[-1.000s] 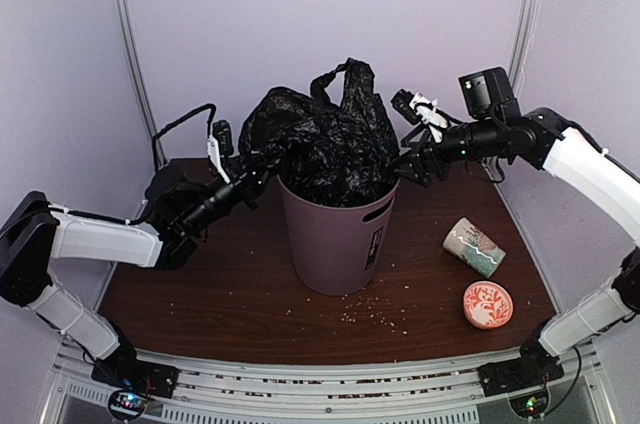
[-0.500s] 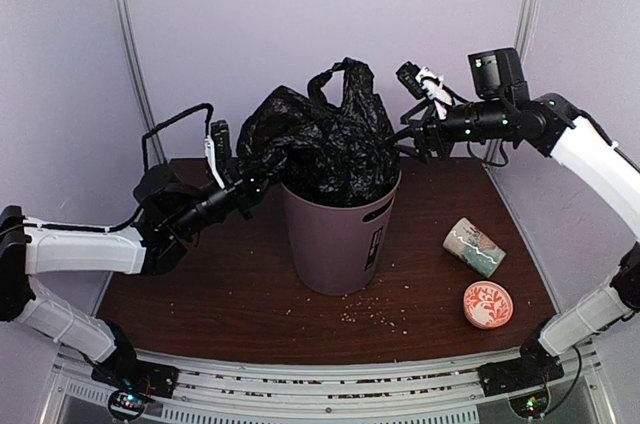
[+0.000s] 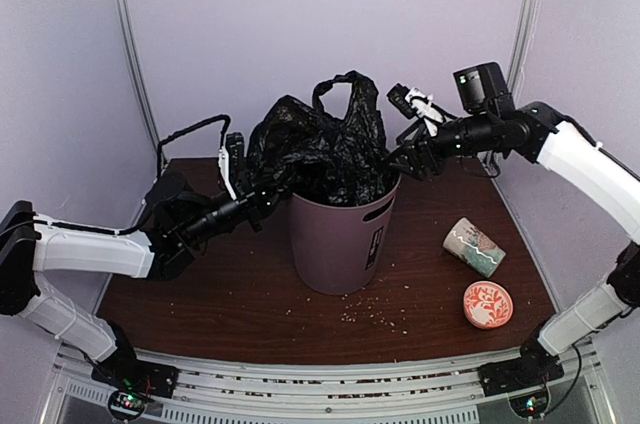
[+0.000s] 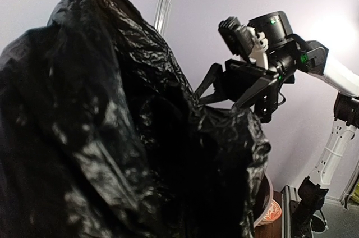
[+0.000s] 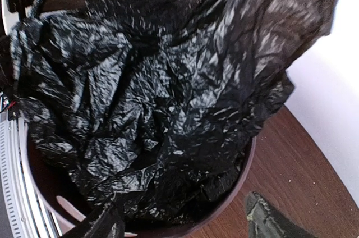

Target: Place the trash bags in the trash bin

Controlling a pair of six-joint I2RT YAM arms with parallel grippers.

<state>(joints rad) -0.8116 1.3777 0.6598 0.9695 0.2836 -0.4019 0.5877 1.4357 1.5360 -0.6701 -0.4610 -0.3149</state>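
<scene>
The mauve-brown trash bin stands mid-table with a crumpled black trash bag heaped out of its mouth, handle loops sticking up. My left gripper is at the bag's left side by the rim, shut on the bag. The plastic fills the left wrist view and hides those fingers. My right gripper is open at the bin's right rim. In the right wrist view its fingers straddle the rim, one inside against the bag and one outside over the table.
A patterned cream mug lies on its side right of the bin. An orange patterned disc lies in front of it. Crumbs are scattered on the brown table in front of the bin. Walls close in behind and at both sides.
My left arm has pushed right toward the bin, carrying the bag's left side over the rim. The right gripper rose, then dropped back to the right rim.
</scene>
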